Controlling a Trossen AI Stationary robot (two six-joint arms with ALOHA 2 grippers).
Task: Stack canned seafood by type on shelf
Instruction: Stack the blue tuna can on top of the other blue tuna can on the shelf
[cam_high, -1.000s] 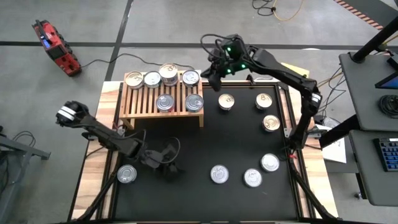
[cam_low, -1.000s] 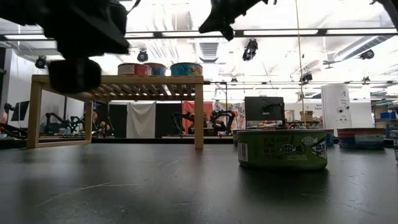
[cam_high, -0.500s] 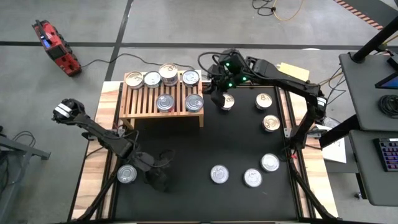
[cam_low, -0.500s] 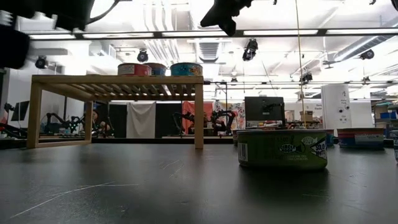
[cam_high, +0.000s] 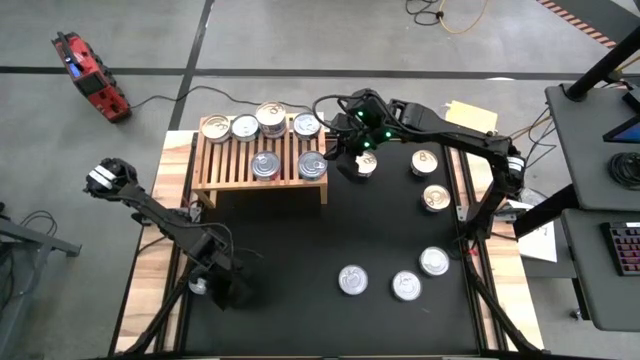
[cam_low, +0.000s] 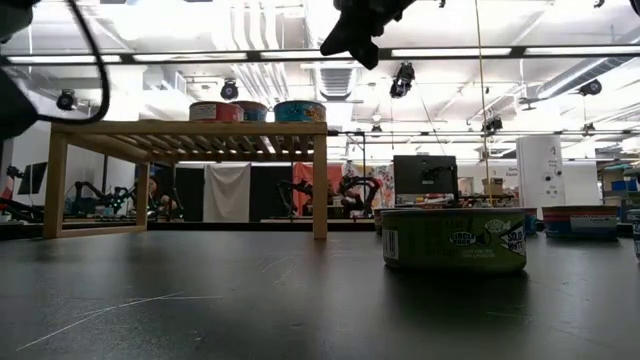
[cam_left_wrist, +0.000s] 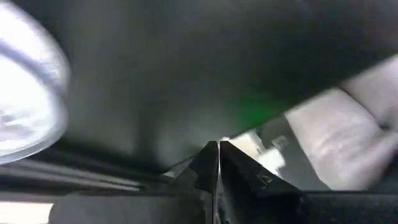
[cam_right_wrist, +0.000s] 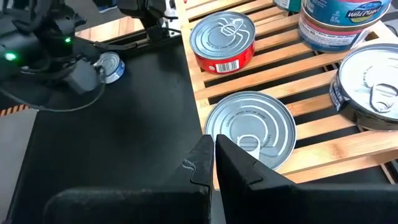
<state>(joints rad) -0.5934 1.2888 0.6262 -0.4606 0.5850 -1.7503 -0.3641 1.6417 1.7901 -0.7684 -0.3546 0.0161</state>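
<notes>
Seven tins (cam_high: 265, 165) are set on the shelf (cam_high: 225, 166); seven are left on the bench (cam_high: 330, 240). Both hands (cam_right_wrist: 210, 152) are closed, empty.

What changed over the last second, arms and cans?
The left claw, shut, swung from mid-mat toward the mat's left edge and now hangs over the loose can there. The right claw, shut and empty, dropped from behind the shelf to beside its right end, near a gold-lidded can. No can moved; nothing was taken or released.
</notes>
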